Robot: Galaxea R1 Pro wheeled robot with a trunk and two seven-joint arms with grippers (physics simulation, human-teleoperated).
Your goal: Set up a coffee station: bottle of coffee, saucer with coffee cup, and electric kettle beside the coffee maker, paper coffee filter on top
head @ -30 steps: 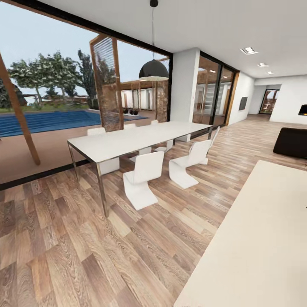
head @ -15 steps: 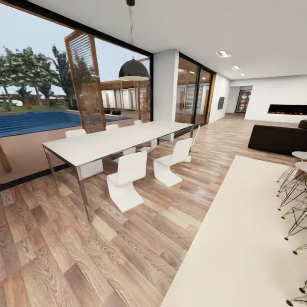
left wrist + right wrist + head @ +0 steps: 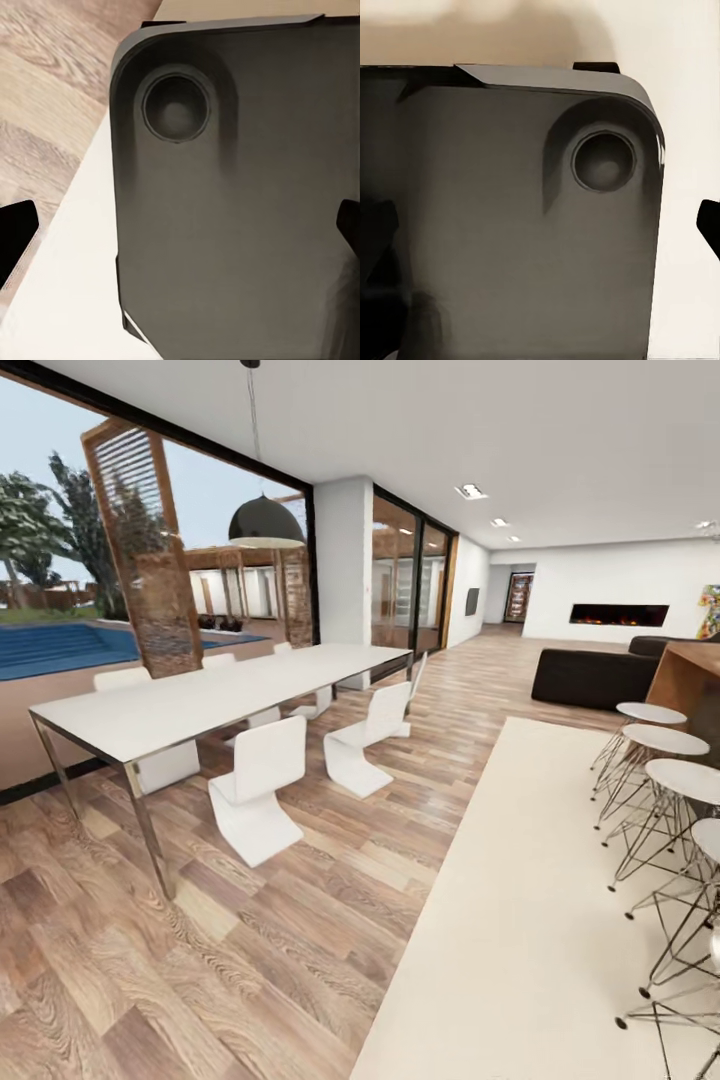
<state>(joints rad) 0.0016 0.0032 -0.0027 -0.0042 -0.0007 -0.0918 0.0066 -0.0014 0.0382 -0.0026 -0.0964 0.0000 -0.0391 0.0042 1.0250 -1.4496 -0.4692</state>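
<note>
A: Wood floor (image 3: pixel 200 960) runs across the head view, pale rug (image 3: pixel 520 920) to the right. Long white table (image 3: pixel 200 695) with white chairs (image 3: pixel 255 785) left of centre, wire stools (image 3: pixel 665 800) along the right edge beside a wooden counter end (image 3: pixel 690 680). Dark sofa (image 3: pixel 590 675) and a fireplace (image 3: pixel 618 614) far back, pool (image 3: pixel 60 645) outside the glass.

B: Any coffee things? Maker, bottle, filter, cup, kettle?

A: None to be seen from the head camera, no kitchen shelf either. Robot looks in transit, so I can't give a bearing from either gripper to any task thing, or say which arm is nearer.

B: Left wrist?

A: Dark grey robot base (image 3: pixel 240 225) directly under the camera, round recess (image 3: pixel 175 111) near its corner, rug and floor past the edge. Left gripper (image 3: pixel 184 236): one black fingertip (image 3: pixel 15 240) at one edge of the picture, the other at the opposite edge, so jaws wide apart, nothing between them.

B: Right wrist?

A: Same kind of base panel (image 3: pixel 510 225), round recess (image 3: pixel 604 161) again, rug beyond. One black fingertip (image 3: pixel 709 225) shows at the picture's edge; the other side is dark on dark, so I cannot tell how open that gripper is. I see nothing held.

B: Next?

A: My guess: driving on until the kitchen counter comes into view.
</note>
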